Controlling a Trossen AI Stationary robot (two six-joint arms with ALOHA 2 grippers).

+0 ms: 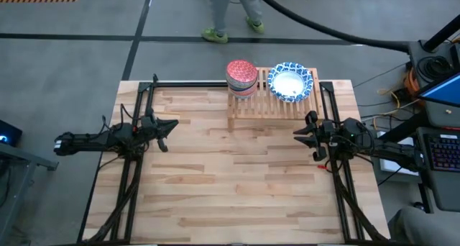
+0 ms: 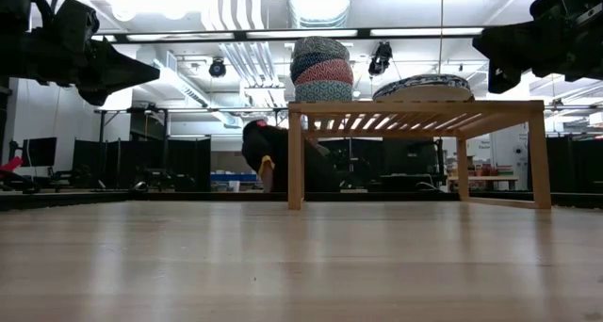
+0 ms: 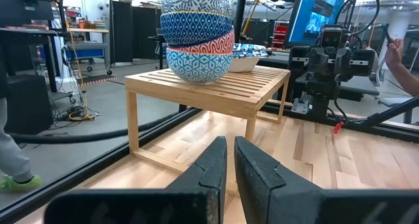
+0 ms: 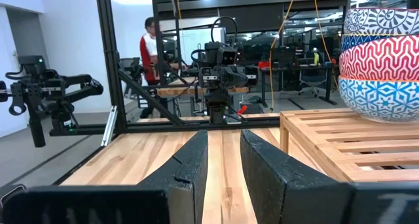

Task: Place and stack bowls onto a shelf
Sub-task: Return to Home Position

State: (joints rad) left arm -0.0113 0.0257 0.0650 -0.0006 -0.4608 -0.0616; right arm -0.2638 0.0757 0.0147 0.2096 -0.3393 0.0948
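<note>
The shelf (image 1: 251, 106) stands at the counter's (image 1: 230, 188) far edge and carries the stack of small bowls (image 1: 241, 77) beside the stack of large bowls (image 1: 290, 83). The left end effector (image 3: 230, 144), fingers almost pressed together, and the right end effector (image 4: 224, 135), slightly spread, hang empty at either side. The bowls look glazed, rigid, slippery and breakable, so a rim pinch would suit.

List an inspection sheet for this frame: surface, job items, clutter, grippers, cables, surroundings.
Surface: wooden table, light planks.
Job items: four small bowls stacked at the left end of the shelf; large bowls nested at its right end.
Clutter: nothing seen.
Grippers: left gripper shut, right gripper open, both empty, clear of the shelf.
Cables: thick black hose on floor behind table; loose wires at right.
Surroundings: person standing behind table.
</note>
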